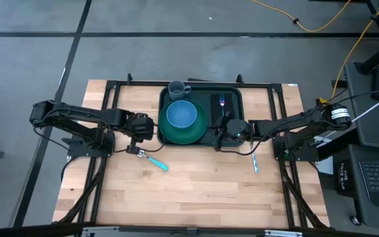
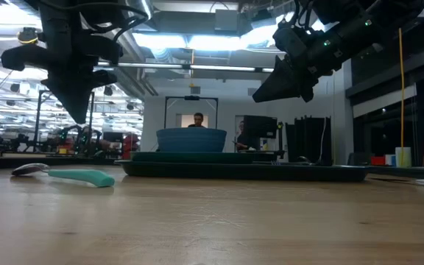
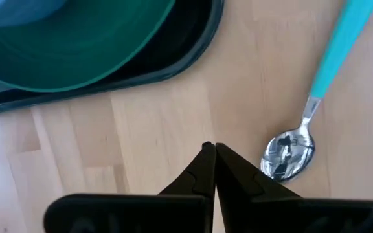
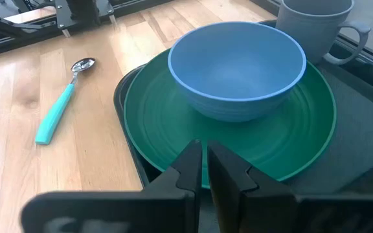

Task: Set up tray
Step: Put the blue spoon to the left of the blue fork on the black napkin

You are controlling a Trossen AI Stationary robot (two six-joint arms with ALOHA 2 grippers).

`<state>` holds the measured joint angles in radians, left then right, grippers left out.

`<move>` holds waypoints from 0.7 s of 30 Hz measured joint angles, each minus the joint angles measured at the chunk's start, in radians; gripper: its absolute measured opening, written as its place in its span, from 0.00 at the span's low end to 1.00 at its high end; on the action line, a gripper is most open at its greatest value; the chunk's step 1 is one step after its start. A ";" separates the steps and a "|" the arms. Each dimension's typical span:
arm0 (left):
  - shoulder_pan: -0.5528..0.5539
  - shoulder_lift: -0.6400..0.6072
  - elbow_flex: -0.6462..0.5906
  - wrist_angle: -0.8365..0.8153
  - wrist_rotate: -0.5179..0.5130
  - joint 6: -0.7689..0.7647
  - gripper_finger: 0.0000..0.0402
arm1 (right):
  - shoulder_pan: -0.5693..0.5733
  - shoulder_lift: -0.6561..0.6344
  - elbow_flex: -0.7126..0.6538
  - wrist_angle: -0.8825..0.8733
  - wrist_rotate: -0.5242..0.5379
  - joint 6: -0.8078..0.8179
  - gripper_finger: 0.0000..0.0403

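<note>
With the tray (image 1: 232, 135) at the table's far middle already loaded, the spoon (image 1: 151, 158) lies beside it under the closed, empty left gripper (image 1: 135, 149), which must be opened to grasp it; the right gripper (image 1: 218, 139), near-shut and empty, is held over the tray.

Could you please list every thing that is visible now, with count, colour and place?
tray: one, dark green, table centre, far side
plate: one, green, round, in the tray
bowl: one, blue, on the plate
mug: one, grey, in the tray beyond the plate
napkin: one, black, in the tray beside the plate
fork: one, on the napkin
spoon: one, teal handle, on the table
knife: one, light blue handle, on the table
left gripper: fingers shut, above the spoon's bowl
right gripper: fingers nearly closed, empty, over the tray's edge
</note>
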<state>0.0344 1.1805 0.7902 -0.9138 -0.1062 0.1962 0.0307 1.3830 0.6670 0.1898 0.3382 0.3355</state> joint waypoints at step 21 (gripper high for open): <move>-0.061 0.000 0.000 0.043 0.072 -0.001 0.20 | 0.000 0.000 0.000 0.000 0.000 -0.003 0.08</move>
<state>-0.0267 1.1809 0.7902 -0.8708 -0.0338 0.1955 0.0304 1.3830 0.6670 0.1898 0.3382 0.3326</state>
